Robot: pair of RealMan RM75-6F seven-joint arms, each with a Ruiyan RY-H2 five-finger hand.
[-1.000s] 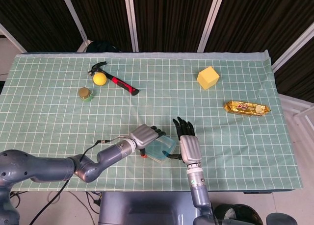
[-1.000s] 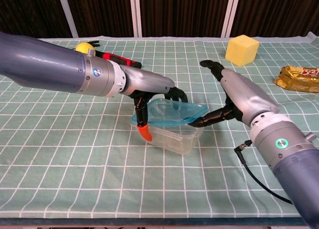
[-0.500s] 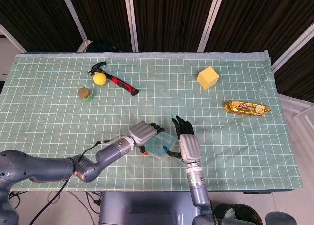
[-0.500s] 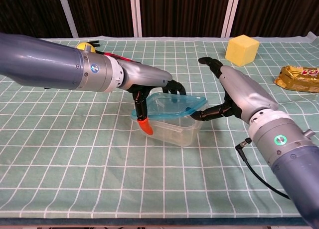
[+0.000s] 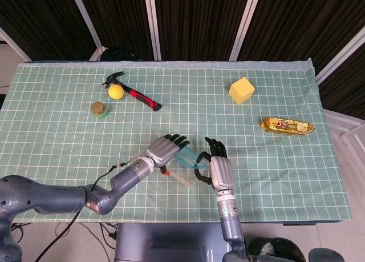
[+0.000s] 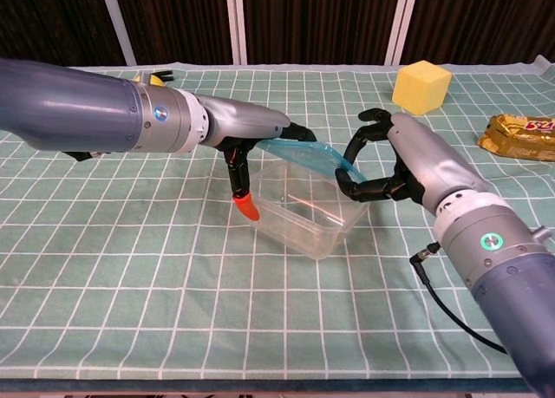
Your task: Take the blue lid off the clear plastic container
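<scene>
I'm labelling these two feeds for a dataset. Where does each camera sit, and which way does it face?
Head view: high above the near edge, looking down on the green checked tablecloth; shows both forearms and hands.
Chest view: low at the near edge, looking obliquely down across the table; shows left hand and right hand up close.
Shared: the clear plastic container, blue lid, yellow foam cube, gold snack wrapper.

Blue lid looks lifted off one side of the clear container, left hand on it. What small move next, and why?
Probably lift the right hand a little higher and away, carrying the thin blue plastic lid clear. The lid is tilted above the open clear plastic container, its right edge held by the right hand.
</scene>
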